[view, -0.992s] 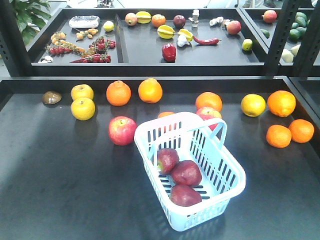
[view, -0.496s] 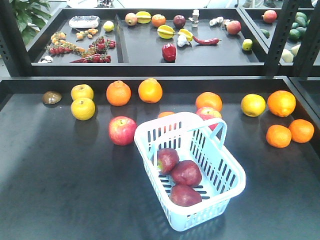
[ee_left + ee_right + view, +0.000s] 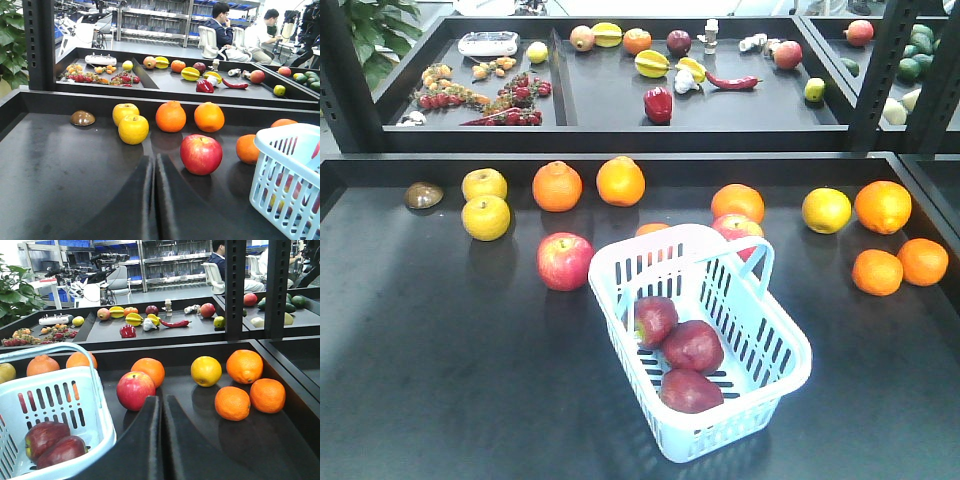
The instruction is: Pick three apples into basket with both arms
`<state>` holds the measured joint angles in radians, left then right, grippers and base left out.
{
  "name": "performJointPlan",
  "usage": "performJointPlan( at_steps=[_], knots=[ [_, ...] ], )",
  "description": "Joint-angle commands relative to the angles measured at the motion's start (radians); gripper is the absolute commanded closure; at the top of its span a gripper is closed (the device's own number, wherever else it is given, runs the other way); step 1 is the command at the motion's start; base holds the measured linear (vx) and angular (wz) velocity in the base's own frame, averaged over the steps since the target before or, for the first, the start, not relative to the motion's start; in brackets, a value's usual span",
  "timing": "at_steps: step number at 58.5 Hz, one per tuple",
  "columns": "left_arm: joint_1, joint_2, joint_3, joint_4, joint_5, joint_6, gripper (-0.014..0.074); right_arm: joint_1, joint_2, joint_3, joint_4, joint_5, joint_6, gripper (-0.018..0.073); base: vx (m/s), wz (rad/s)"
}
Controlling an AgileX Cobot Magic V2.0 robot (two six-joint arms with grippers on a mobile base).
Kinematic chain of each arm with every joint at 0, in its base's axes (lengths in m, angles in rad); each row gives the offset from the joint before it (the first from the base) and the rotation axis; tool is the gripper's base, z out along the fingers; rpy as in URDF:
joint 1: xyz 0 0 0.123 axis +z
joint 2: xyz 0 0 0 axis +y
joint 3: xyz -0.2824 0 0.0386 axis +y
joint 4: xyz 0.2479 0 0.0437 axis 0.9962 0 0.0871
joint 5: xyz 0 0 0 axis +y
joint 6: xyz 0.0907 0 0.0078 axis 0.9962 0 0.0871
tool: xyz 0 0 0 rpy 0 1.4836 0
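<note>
Three dark maroon apples [image 3: 692,346] lie inside the pale blue-white basket [image 3: 772,392] on the black table; two of the apples [image 3: 50,442] show in the right wrist view through the basket [image 3: 95,440]. The basket's corner [image 3: 292,180] shows at the right of the left wrist view. My left gripper [image 3: 154,165] is shut and empty, low over the table left of the basket. My right gripper [image 3: 162,405] is shut and empty, just right of the basket. Neither arm shows in the front view.
A pinkish-red apple [image 3: 565,261] lies left of the basket, another [image 3: 738,230] behind it. Oranges [image 3: 621,181], yellow fruits [image 3: 486,217] and a brown object [image 3: 424,195] lie along the back; more oranges [image 3: 877,271] lie at the right. A raised table edge [image 3: 620,160] and a produce shelf [image 3: 660,95] stand behind.
</note>
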<state>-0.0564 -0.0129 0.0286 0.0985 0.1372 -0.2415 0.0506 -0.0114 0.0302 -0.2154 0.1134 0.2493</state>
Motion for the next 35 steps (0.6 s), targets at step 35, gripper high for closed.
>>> performJointPlan(
  at_steps=[35],
  knots=[
    [0.0,-0.013,-0.026,0.0,-0.069,-0.012,0.0602,-0.004,-0.012,0.011,-0.012,-0.075,-0.002,0.0565,0.0,0.0]
  ],
)
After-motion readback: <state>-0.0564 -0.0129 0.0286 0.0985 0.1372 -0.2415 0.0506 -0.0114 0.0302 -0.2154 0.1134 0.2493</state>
